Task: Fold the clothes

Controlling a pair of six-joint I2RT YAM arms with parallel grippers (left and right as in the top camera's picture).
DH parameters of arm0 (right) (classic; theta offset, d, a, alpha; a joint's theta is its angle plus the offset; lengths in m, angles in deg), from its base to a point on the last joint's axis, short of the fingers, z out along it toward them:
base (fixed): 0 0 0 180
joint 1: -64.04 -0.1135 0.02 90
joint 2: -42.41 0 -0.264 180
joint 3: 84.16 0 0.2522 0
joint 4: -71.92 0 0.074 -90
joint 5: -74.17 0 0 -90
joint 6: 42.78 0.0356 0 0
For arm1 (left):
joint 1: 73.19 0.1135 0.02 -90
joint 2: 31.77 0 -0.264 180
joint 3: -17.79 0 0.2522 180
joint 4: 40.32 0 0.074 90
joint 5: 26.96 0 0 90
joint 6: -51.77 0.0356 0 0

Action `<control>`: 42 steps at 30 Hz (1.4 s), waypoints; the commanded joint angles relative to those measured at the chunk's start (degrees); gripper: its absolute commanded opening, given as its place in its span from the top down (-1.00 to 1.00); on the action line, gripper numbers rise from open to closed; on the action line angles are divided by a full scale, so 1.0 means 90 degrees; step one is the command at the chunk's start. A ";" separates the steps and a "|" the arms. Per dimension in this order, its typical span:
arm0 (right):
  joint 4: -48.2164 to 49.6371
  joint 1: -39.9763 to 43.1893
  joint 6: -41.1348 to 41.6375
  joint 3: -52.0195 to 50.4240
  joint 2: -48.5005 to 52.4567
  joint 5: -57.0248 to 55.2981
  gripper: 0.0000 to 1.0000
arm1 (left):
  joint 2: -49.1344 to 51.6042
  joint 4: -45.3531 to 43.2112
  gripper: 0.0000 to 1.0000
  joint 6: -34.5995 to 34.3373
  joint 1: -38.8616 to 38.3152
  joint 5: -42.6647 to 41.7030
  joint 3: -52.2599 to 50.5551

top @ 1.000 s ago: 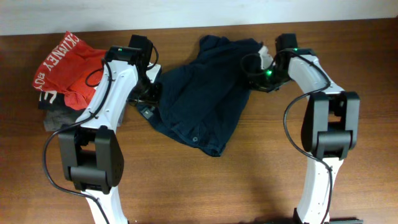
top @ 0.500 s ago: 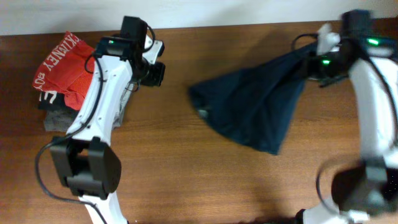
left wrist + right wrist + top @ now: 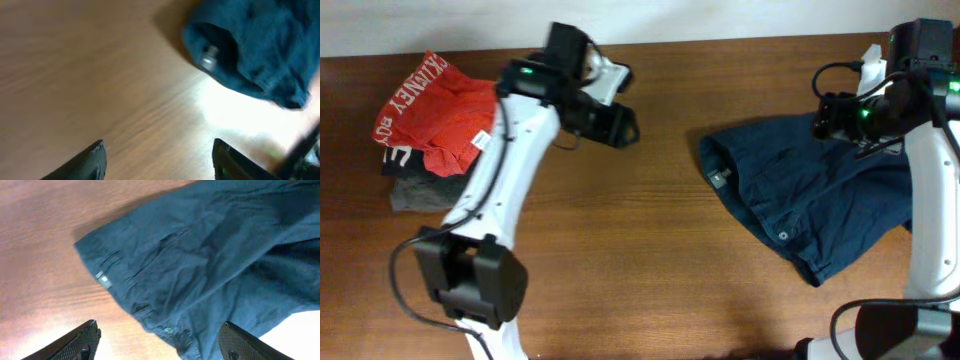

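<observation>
The clothes are one dark navy garment point(image 3: 810, 200), lying crumpled on the right side of the wooden table, its buttoned waistband edge point(image 3: 107, 277) toward the middle. My right gripper point(image 3: 835, 122) hovers over the garment's far edge. In the right wrist view that gripper point(image 3: 160, 325) is open, with the cloth lying loose below the wide-spread fingers. My left gripper point(image 3: 620, 122) hangs over bare wood left of the garment. In the left wrist view it point(image 3: 160, 145) is open and empty, and the garment point(image 3: 255, 50) shows ahead at the upper right.
A red garment with white lettering point(image 3: 430, 105) lies at the far left on top of a grey folded garment point(image 3: 415, 192). The table's far edge meets a white wall point(image 3: 720, 18). Bare wood lies between the two arms.
The navy garment, lifted and stretched by the right gripper half a second ago, now lies on the table at the right. Both grippers have opened. The left arm has swung right toward the middle.
</observation>
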 commanded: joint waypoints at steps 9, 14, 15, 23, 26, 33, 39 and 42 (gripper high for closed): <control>0.0058 0.0493 0.0529 0.0017 -0.0109 -0.0121 -0.61 | 0.1596 -0.1775 -0.44 0.0546 -0.1746 -0.0015 0.0005; 0.0068 0.0578 0.0527 0.0017 -0.0107 0.0100 -0.58 | 0.2154 -0.3079 -0.67 0.0090 -0.2081 -0.0117 0.0005; 0.0066 0.0571 0.0527 0.0017 -0.0107 0.0100 -0.58 | 0.2220 -0.3230 -0.67 -0.0046 -0.2106 -0.0124 0.0005; 0.0061 0.0571 0.0527 0.0017 -0.0107 0.0192 -0.56 | 0.2324 -0.4663 -0.53 -0.1406 -0.2110 -0.0644 0.0005; 0.0061 0.0571 0.0527 0.0017 -0.0109 0.0192 -0.55 | 0.2334 -0.5110 0.22 -0.2227 -0.2103 -0.0568 0.0005; -0.0039 0.0571 0.0525 0.0017 -0.0109 0.0192 -0.50 | 0.2263 -0.4762 0.99 -0.2421 -0.1855 -0.0573 0.0291; -0.0034 0.0571 0.0527 0.0017 -0.0109 0.0192 -0.50 | 0.1780 -0.2288 0.99 -0.1683 -0.1236 0.1003 0.2130; -0.0034 0.0571 0.0527 0.0017 -0.0107 0.0192 -0.50 | 0.1698 -0.1722 0.99 -0.1693 -0.0777 0.1511 0.2871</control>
